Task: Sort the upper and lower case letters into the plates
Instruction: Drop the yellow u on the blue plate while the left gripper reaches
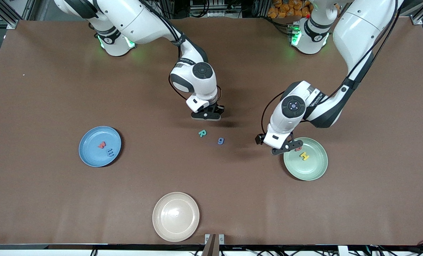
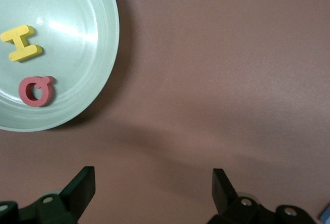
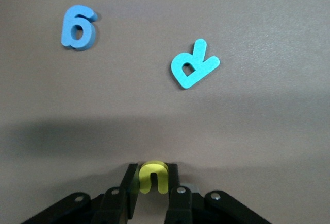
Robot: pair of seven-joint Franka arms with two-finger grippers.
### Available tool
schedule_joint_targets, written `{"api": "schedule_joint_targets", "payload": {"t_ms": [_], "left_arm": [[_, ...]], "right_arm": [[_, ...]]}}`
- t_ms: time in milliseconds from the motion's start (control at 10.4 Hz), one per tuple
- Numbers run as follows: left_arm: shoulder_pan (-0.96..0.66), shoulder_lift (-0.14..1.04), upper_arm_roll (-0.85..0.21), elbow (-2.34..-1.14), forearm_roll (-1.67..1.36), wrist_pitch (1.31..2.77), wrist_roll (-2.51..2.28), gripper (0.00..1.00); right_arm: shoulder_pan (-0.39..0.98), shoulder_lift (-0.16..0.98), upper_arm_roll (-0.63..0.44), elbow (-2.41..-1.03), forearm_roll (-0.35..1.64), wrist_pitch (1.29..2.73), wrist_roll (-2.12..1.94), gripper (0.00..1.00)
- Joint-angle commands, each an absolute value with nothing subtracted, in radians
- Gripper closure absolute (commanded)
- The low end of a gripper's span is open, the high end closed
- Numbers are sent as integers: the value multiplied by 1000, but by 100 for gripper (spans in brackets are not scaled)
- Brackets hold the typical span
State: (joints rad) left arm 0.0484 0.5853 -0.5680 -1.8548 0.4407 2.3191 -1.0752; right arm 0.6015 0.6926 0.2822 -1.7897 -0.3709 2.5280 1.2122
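Note:
My right gripper [image 1: 207,116] is low over the middle of the table, shut on a yellow letter u [image 3: 153,176]. On the table beside it lie a teal R [image 1: 202,133] [image 3: 193,64] and a blue g [image 1: 221,141] [image 3: 78,27]. The sky blue plate [image 1: 87,156] toward the right arm's end holds a red r [image 1: 101,144] and a blue m [image 1: 110,153]. In the mint green plate [image 1: 314,170] [image 2: 110,38] lie a yellow H [image 1: 305,155] [image 2: 20,42] and a red Q [image 1: 298,149] [image 2: 36,90]. My left gripper [image 1: 286,148] [image 2: 153,188] hangs open and empty at that plate's edge.
A cream-beige plate [image 1: 176,217] sits empty near the table's front edge. Both arms reach in over the brown table [image 1: 55,199] from their bases.

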Motion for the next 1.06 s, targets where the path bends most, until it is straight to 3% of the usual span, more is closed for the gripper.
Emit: {"api": "schedule_joint_targets", "payload": {"t_ms": [0,96,192,288,384,768,960], "left_arm": [[-12,609,-566,-1810,443,2307,-1226,0],[-29,609,-566,-1809,445,2309,-1265,0],[-46,609,-566,-1801,443,2307,-1275,0],[-69,609,-566,-1796,445,2307,-1304,0],[-72,609,-566,-1798,451,2309,-1321,0],[-67,600,-566,-1802,445,2307,-1362,0],[-101,601,-566,-1801,449,2307,-1425,0]], "right_arm": [[598,715,288,-1776,-407,2520,1241,69],[597,721,288,-1775,-407,2520,1244,63],[597,722,288,-1775,-408,2520,1249,72],[592,715,288,-1773,-407,2520,1247,90],[580,689,290,-1776,-403,2501,1232,100],[367,452,313,-1860,-246,2297,920,100],[248,402,279,-1870,-215,2154,678,100]]}}
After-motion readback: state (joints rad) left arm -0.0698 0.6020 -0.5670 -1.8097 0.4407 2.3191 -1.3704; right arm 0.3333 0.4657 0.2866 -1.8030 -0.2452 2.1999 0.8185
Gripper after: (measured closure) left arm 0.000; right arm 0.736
